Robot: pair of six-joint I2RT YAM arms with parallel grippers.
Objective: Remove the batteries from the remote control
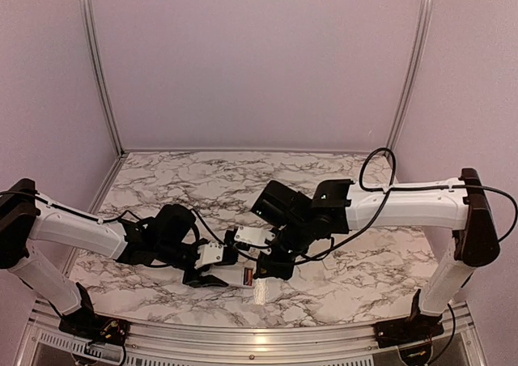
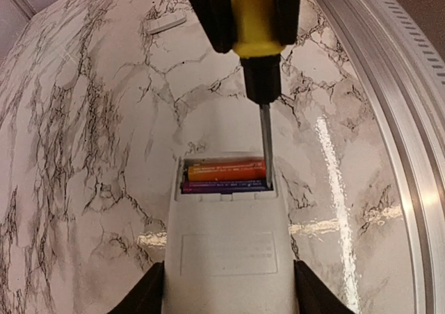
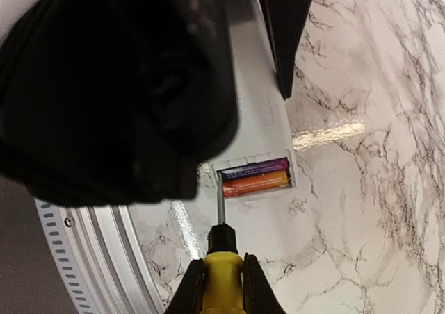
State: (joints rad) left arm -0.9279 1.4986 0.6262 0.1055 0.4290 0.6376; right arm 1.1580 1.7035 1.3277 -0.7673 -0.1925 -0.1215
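The white remote control (image 2: 226,251) lies back-up on the marble table, and my left gripper (image 2: 229,296) is shut on its sides. Its battery compartment at the far end is uncovered, with two batteries side by side in it, an orange one (image 2: 226,169) and a purple one (image 2: 224,185). My right gripper (image 3: 221,286) is shut on a yellow-handled screwdriver (image 3: 222,265). The metal blade (image 2: 265,140) reaches down to the right end of the batteries, at the compartment's edge. The right wrist view shows the same batteries (image 3: 256,182) beyond the blade. From above, both grippers meet over the remote (image 1: 245,275).
A small white cover plate (image 2: 167,23) lies apart on the marble beyond the remote. The table's aluminium rim (image 2: 389,119) runs close along the remote's right side. The left gripper's black body (image 3: 118,85) fills much of the right wrist view.
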